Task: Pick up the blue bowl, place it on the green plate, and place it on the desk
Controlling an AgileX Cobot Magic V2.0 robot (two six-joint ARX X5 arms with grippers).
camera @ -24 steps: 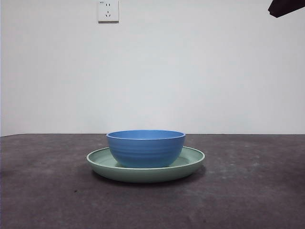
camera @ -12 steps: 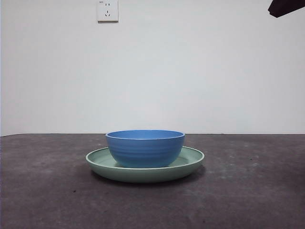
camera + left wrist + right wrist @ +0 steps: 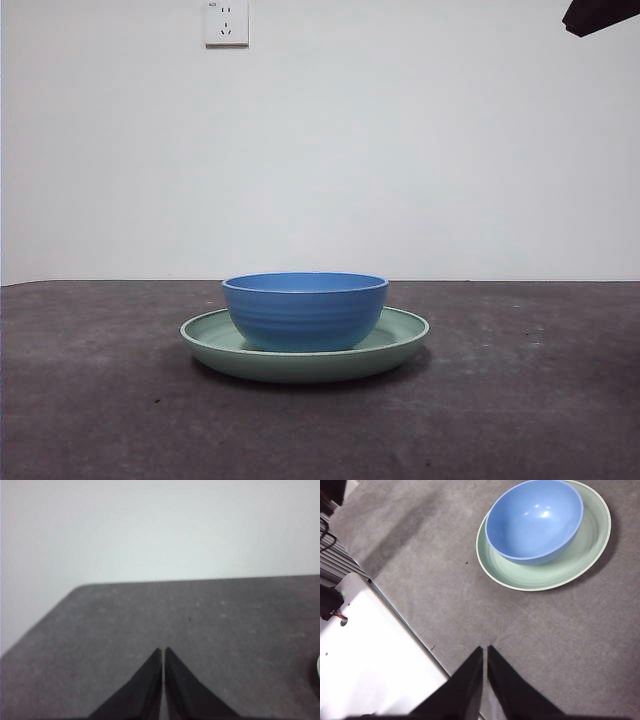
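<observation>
At the middle of the front view, low in the frame, one blue bowl (image 3: 305,311) sits upright inside one green plate (image 3: 305,357), and the plate rests flat on the desk (image 3: 100,400); the bowl's foot is hidden behind the plate's raised near rim, so where the two meet cannot be seen from here; the right wrist view shows the bowl set off-centre on the plate, and the plate's far edge is cut off at the top of that frame. Two grippers can be counted; the right gripper (image 3: 484,650) hangs well apart from the dishes, its jaws pressed together with nothing between them; the left gripper (image 3: 163,651) is likewise closed and empty over bare desk, with only a pale sliver at the right edge of its view, too small to name. One black arm tip (image 3: 600,15) pokes in at the upper right corner of the front view, mostly cut off; which arm it belongs to cannot be told. One wall socket (image 3: 227,22) sits at the upper left.
</observation>
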